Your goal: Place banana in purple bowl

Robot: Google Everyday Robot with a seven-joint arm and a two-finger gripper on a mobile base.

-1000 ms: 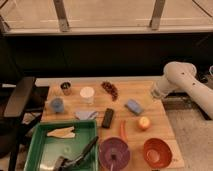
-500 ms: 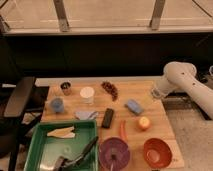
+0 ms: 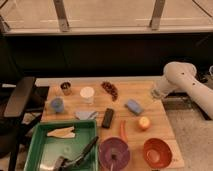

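Wooden tabletop [image 3: 150, 137] seen from above, white robot arm [image 3: 182, 80] coming in from the right. The claw [image 3: 156, 93] looks to be at the arm's lower end, over the right rear edge of the tabletop. It is small and pale against the arm, so cannot tell how open it is, but it has hold of nothing. It is well apart from both task items.

The banana [image 3: 61, 132] lies flat inside the green tray [image 3: 35, 142] at front left, in the tray's rear half, long axis roughly left-right. A dark long-handled utensil [image 3: 82, 152] lies diagonally in the tray's front half, apart from the banana.

The purple bowl [image 3: 114, 153] sits upright at the front edge, just right of the tray. The orange bowl [image 3: 157, 152] is to its right, with a gap between them.

A thin orange-red stick [image 3: 123, 131] lies just behind the purple bowl. A small round yellow-orange fruit [image 3: 144, 123] is near it on the right.

- Mid row: blue cup [image 3: 57, 104], grey-blue cloth [image 3: 86, 115], black block [image 3: 107, 117], blue sponge [image 3: 133, 106].
- Back row: metal cup [image 3: 65, 88], white cup [image 3: 87, 94], dark red grape cluster [image 3: 110, 90].

A black chair [image 3: 17, 102] stands just off the left side.
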